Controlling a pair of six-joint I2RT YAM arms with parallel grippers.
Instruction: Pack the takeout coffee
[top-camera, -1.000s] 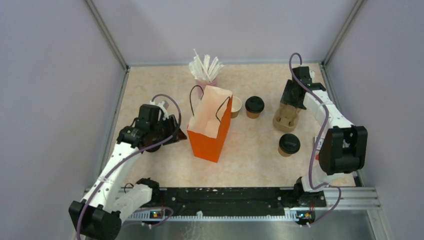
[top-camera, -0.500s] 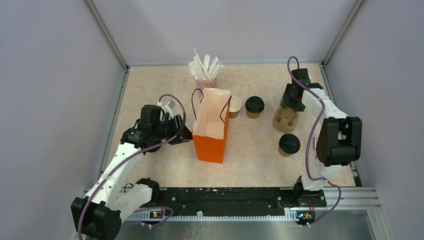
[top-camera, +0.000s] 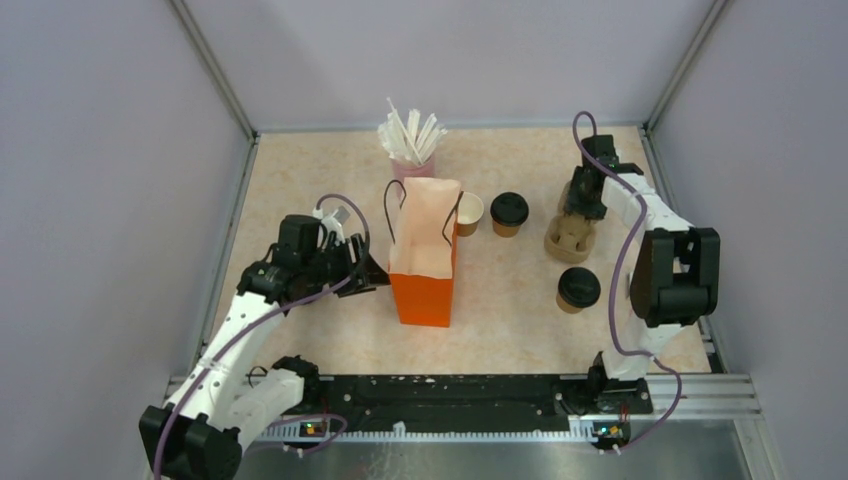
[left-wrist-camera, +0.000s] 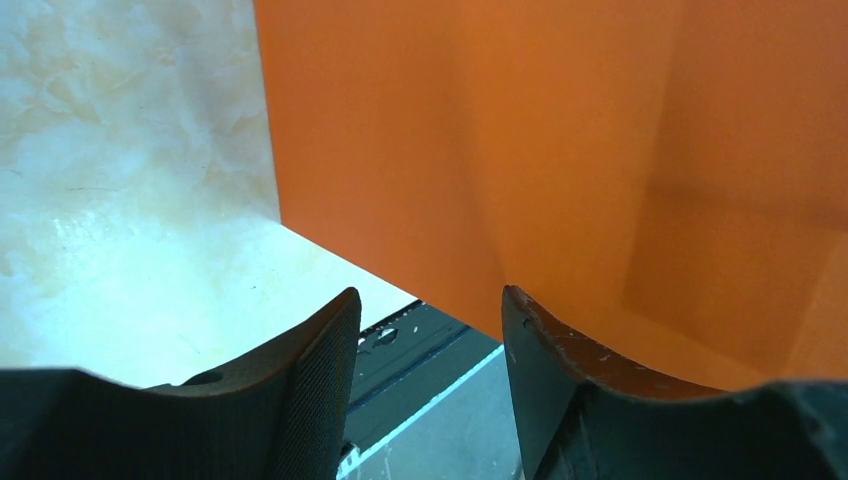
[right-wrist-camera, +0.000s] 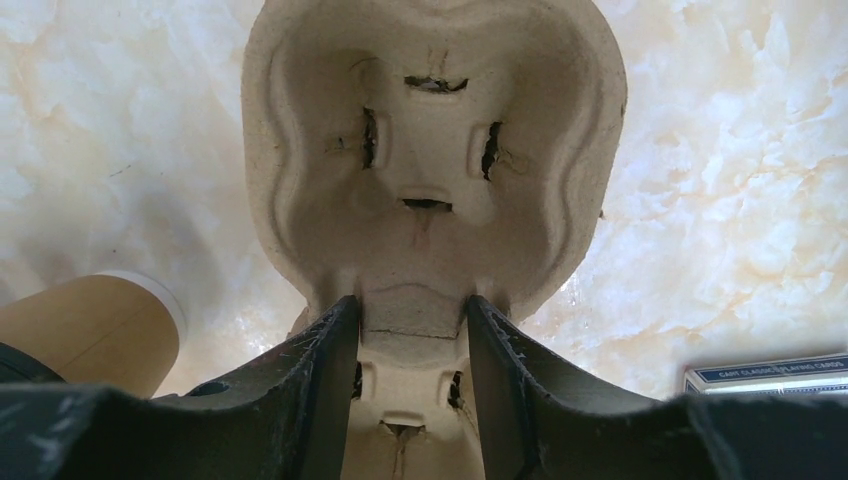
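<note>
Two lidded takeout coffee cups stand right of the orange bag (top-camera: 425, 265): one (top-camera: 509, 213) near its top, one (top-camera: 578, 289) nearer the front. A third cup without a lid (top-camera: 470, 213) touches the bag's right side. My left gripper (top-camera: 368, 272) is open at the bag's left wall (left-wrist-camera: 560, 150); its right finger lies against the paper and nothing sits between the pads (left-wrist-camera: 430, 300). My right gripper (top-camera: 578, 205) is over the tan pulp carrier (top-camera: 568, 240), both fingers pressed on its centre ridge (right-wrist-camera: 412, 300). A brown cup (right-wrist-camera: 90, 325) shows at the lower left of the right wrist view.
A pink cup of white straws (top-camera: 410, 145) stands behind the bag. A small blue box (right-wrist-camera: 770, 375) lies right of the carrier. Metal-framed walls (top-camera: 225, 230) bound the table on three sides, and the black rail (top-camera: 450, 395) runs along the front.
The bag has gone from leaning to upright and shifted slightly right. My left gripper followed it and opened wider. My right gripper closed in onto the carrier's ridge.
</note>
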